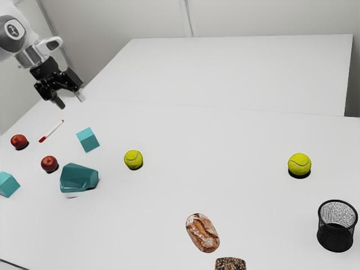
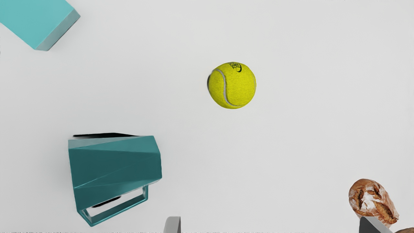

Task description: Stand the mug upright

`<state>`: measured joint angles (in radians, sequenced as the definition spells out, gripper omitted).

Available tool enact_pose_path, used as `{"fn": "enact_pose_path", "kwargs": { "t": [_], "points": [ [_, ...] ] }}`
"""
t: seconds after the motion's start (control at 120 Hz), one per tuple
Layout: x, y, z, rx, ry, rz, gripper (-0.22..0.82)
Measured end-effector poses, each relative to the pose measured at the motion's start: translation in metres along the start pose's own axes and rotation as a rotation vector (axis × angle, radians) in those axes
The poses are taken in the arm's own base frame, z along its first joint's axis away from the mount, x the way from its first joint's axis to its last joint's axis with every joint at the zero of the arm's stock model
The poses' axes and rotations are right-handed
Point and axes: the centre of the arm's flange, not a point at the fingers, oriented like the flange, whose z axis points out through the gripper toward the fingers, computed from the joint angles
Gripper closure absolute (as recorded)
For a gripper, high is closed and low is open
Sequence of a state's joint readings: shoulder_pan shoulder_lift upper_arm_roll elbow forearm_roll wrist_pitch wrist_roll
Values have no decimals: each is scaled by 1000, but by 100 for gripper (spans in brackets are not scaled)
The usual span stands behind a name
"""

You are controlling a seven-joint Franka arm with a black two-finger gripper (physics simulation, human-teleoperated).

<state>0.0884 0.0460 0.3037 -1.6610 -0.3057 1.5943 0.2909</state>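
Mug (image 2: 116, 165) on its side. Gripper (image 1: 70, 102) jaws wide open, empty. Judged step: approach; next, align over mug, lower.

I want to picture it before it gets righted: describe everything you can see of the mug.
The mug is teal, with flat facets and a slight gloss, perhaps glazed ceramic or plastic. It lies on its side on the table, narrower end towards the nearer ball; I can't tell which end is open. Its angular loop handle juts out on the side away from that ball. Only the table touches it: the nearest apple is close but apart, and the open tool is clear.
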Motion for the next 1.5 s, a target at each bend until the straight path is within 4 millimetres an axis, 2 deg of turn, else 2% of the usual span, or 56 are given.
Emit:
{"fn": "enact_pose_path", "kwargs": {
  "t": [0.1, 0.183, 0.25, 0.408, 0.508, 0.633, 0.717, 0.85, 1.025, 1.175, 1.25, 1.358, 1.5],
  "points": [
    [-18, -67, 5, -116, 24, -77, 0],
    [-23, -111, 23, -192, 24, -111, 0],
    [-20, -129, 44, -241, 7, -106, 0],
    [-26, -173, 80, -302, -19, -102, 0],
    [-41, -206, 106, -350, -29, -132, 0],
    [-51, -235, 144, -430, -18, -159, 0],
    [-54, -242, 170, -487, -9, -164, 0],
    [-65, -239, 203, -582, 14, -174, 0],
    [-68, -226, 226, -657, 38, -152, 1],
    [-68, -226, 226, -669, 65, -119, 40],
    [-69, -228, 225, -670, 78, -105, 54],
    [-68, -226, 224, -669, 88, -81, 66],
    [-66, -224, 222, -665, 99, -52, 71]
  ]
}}
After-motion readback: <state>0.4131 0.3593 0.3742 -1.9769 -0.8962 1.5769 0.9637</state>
